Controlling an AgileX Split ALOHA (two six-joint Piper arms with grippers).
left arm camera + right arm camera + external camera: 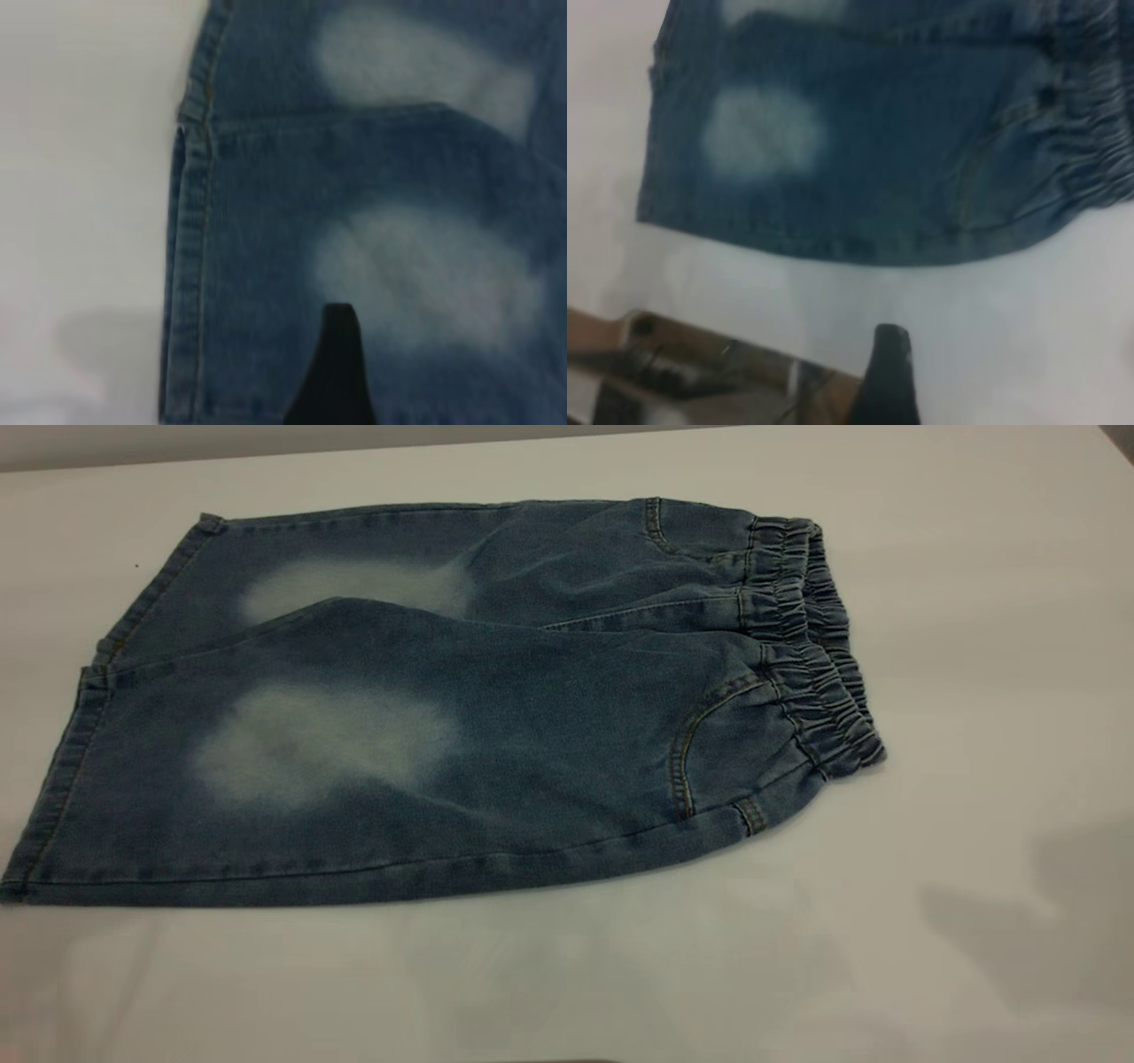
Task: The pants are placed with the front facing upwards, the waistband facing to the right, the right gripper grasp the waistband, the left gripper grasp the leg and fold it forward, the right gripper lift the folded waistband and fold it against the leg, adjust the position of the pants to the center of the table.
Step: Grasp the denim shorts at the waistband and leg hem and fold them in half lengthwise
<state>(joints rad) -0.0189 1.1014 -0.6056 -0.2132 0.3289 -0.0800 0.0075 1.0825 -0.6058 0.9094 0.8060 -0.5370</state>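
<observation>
The blue denim pants (pixel 532 717) lie flat on the white table (pixel 974 602), front up. Their gathered waistband (pixel 811 646) points right, and the leg (pixel 328 744) with the large rounded pale patch is nearest the front. Neither gripper shows in the exterior view. My left gripper (pixel 443 354) hovers open above that leg (pixel 425 266), near its stitched hem (pixel 190 266); only one dark finger (pixel 335 372) shows. My right gripper (pixel 967 359) hangs open over bare table in front of the pants (pixel 877 150), apart from the waistband (pixel 1090 150), again with one finger (pixel 886 381) in view.
The far leg (pixel 354 584) with the narrower pale patch lies partly under the near one. Soft shadows (pixel 1045 921) fall on the table's front right. In the right wrist view, the table's edge and dark clutter (pixel 673 372) lie beyond it.
</observation>
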